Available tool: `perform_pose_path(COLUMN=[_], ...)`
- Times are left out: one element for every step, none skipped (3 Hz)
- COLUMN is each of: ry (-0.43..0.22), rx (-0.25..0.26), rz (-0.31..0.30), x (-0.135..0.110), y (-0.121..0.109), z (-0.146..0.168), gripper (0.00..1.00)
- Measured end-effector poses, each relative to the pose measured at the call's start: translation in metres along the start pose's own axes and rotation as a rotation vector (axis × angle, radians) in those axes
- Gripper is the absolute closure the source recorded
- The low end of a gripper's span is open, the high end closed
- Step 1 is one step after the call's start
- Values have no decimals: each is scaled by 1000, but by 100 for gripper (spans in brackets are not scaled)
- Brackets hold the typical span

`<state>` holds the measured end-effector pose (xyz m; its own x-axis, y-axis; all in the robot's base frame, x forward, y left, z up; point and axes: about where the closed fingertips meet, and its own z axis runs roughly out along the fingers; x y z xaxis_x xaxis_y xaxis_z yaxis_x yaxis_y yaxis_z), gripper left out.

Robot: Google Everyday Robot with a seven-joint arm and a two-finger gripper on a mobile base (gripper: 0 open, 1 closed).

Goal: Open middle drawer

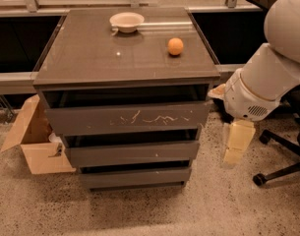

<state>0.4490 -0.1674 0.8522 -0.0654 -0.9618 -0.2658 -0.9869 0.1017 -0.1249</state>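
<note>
Cabinet of three drawers stands centre frame on a speckled floor.

- The middle drawer sits in the lower centre of the frame, between the scratched top drawer above and the narrower bottom drawer below. Its front is flat, dark grey-brown and without a handle, with one tiny white speck right of centre. A dark strip shows along its upper edge, under the top drawer.
- The gripper is at the right of the frame, pale yellow and pointing down toward the floor. It hangs beside the cabinet's right side at about the height of the middle drawer and touches nothing. Whether its grip is spread or closed, cannot tell.
- The arm, white and bulky, fills the upper right of the frame above the gripper.
- On the tabletop, a pale bowl sits near the far edge at upper centre. An orange lies to the right of it, apart from the bowl.
- A cardboard box with its flaps up stands on the floor at the left, just beside the cabinet.
- Chair legs with castors are at the lower right, behind the gripper.
</note>
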Motion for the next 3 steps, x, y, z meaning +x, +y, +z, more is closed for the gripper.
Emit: perform_pose_path(ry=[0, -42, -116], rx=[0, -31, -84], rz=[0, 14, 36], x=[0, 2, 4], y=[0, 3, 10], z=[0, 17, 53], gripper=[0, 0, 0])
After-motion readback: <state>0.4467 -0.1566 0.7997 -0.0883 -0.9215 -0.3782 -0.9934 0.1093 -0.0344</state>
